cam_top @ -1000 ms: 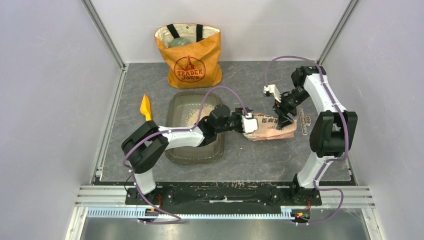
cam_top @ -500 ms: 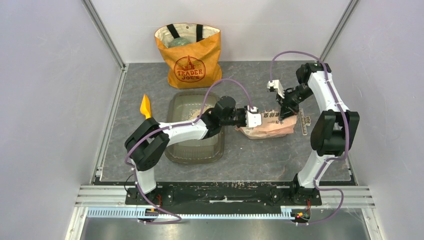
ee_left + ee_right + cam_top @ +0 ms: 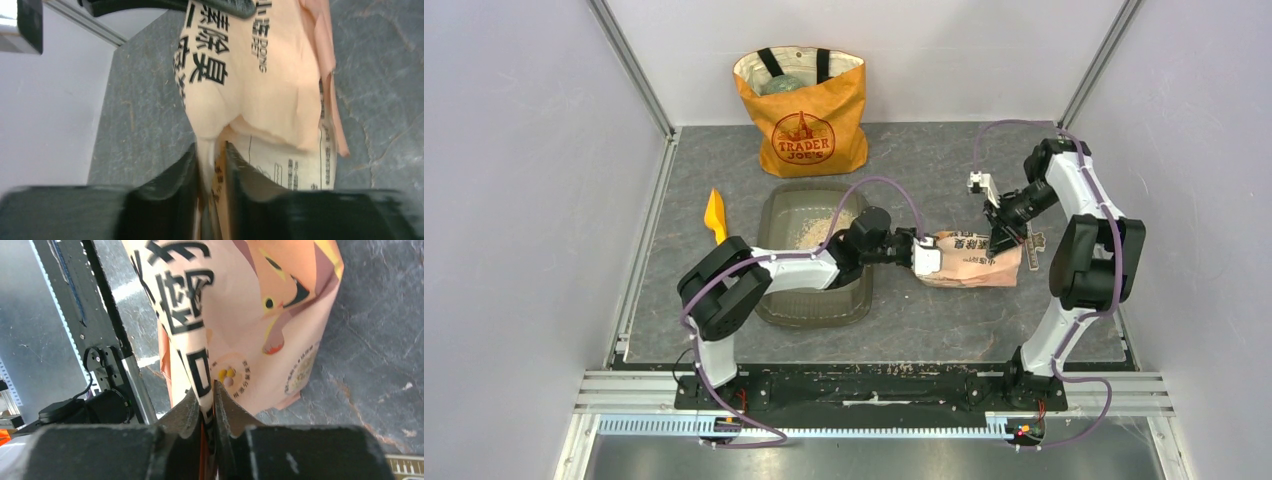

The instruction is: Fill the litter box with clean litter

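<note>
The left jaws and right jaws each clamp an end of the limp bag [image 3: 974,266], centre frame; its loose fill likely shifts.

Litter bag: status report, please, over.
Left gripper shut on litter bag; right gripper shut on its other end. Litter box beside bag, thin litter inside. Left arm crosses over box.

We hold the crinkled bag [image 3: 974,270] on the grey bench [image 3: 924,325], our left hand [image 3: 935,258] pinching its end just beside the litter box [image 3: 814,320], our right hand [image 3: 1001,244] the other end. Clean litter [image 3: 809,230] lies heaped in the box's far half.
</note>
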Controlling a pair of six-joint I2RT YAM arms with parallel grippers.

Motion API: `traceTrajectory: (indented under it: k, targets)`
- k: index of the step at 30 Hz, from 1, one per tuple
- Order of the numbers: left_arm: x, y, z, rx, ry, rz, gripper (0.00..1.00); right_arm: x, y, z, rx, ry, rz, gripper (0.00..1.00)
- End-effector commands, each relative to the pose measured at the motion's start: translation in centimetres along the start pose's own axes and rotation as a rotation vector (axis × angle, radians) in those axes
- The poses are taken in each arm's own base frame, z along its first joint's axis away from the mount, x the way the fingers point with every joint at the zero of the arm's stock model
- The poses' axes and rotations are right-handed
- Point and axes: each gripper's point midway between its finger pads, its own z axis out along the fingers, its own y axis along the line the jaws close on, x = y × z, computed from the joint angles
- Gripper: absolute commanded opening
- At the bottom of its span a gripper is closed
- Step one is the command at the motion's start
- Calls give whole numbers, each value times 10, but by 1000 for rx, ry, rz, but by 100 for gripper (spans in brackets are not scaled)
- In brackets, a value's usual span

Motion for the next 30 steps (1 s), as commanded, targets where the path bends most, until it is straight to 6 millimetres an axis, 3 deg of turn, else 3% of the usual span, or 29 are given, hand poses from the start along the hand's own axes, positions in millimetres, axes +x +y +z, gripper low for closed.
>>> traceTrajectory:
  k: [1,3,7,9,12,16,21,26,30]
  targets:
    - [-7,33,-28,-113,5,193,42,22,-15,-23,97,83,24,24]
    - [-23,22,-46,-23,-22,140,50,19,-16,-28,122,78,-4,31]
    - [-56,12,-70,70,-49,-15,62,22,-18,-30,149,99,-33,30]
    - [-81,17,-76,114,-61,-183,66,23,-17,-31,161,102,-47,30]
    - [-94,33,-68,146,-7,-501,68,25,-16,-30,183,105,-72,29]
    - [-86,47,-45,223,17,-840,74,29,-15,-29,196,119,-91,27]
    - [-58,57,-17,297,38,-1183,76,30,-14,-29,207,119,-116,24]
    - [-38,24,-14,411,95,-1209,74,34,-14,-29,204,140,-108,24]
    - [-10,-4,-20,439,193,-1213,73,35,-13,-29,204,147,-107,26]
